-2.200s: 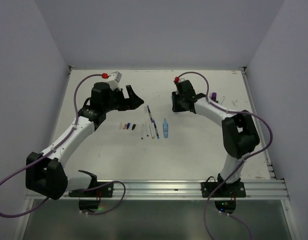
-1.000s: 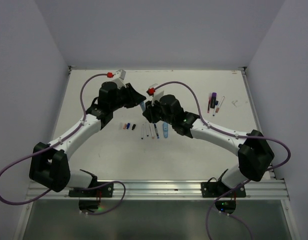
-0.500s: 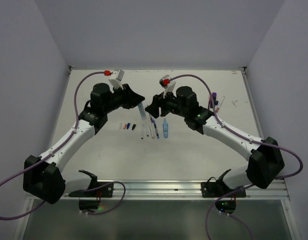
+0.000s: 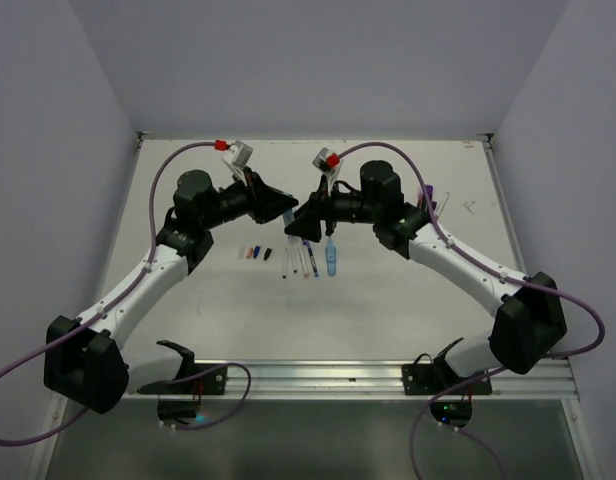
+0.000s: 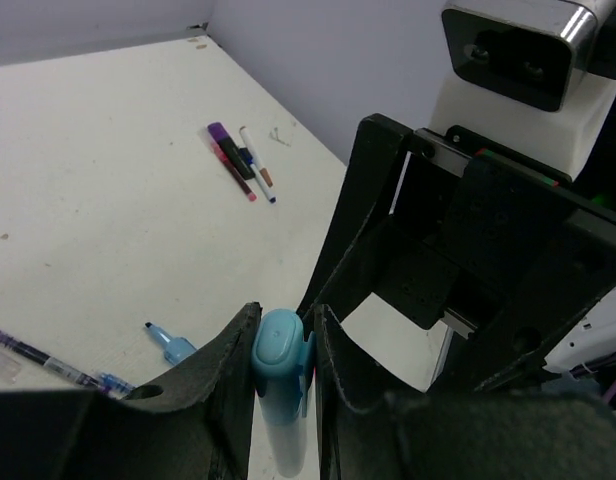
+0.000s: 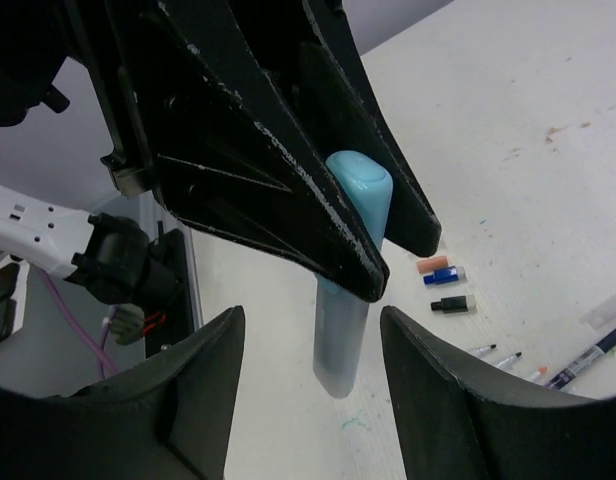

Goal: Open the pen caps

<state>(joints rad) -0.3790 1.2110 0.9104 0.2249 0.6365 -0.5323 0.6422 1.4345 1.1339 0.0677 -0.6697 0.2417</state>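
My left gripper (image 5: pixel 284 318) is shut on a light-blue pen (image 6: pixel 344 330), held upright above the table. Its fingers (image 6: pixel 288 200) clamp the bright blue cap (image 5: pixel 278 342), clip side against the right finger. The paler barrel hangs below. My right gripper (image 6: pixel 310 325) is open and faces the left one, a finger on each side of the barrel without touching it. From above, both grippers meet over the table's middle, left (image 4: pixel 285 209) and right (image 4: pixel 301 226). Orange (image 4: pixel 249 252), blue (image 4: pixel 257 251) and black (image 4: pixel 268 251) caps lie loose below.
Several thin pens (image 4: pixel 306 258) and an uncapped light-blue marker (image 4: pixel 331 258) lie in a row just right of the loose caps. More pens (image 4: pixel 429 203) lie near the right back of the table, also in the left wrist view as pens (image 5: pixel 234 166).
The right arm swung in from the right to the table's middle and its jaws opened around the pen's barrel. The left gripper closed on the pen and rose a little.
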